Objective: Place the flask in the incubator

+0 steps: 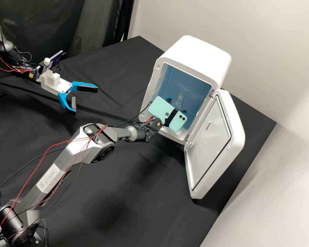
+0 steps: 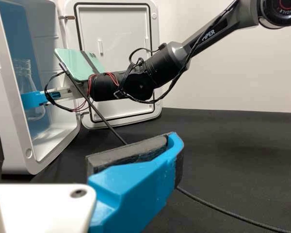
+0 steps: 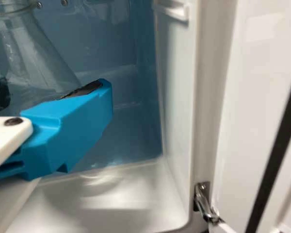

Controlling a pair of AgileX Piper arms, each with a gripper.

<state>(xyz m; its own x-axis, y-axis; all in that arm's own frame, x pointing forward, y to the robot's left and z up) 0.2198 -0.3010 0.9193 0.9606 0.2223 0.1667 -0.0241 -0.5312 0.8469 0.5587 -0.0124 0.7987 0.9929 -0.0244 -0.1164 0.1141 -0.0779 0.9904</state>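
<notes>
One incubator (image 1: 195,55), door (image 1: 213,147) open: is the flask (image 1: 181,97) inside?
— Yes, inside, my right gripper (image 3: 51,97) at its cone; whether it's clamped I cannot tell. Light, slick, brittle glass: I'd hold the neck gently. Left gripper (image 1: 84,99) hangs spread, empty.

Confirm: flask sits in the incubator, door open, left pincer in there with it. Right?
Wrong arm. The right pincer is inside the incubator at the flask, per the right wrist view; the left pincer hangs open over the bench, outside. Flask in and door open are correct.
</notes>
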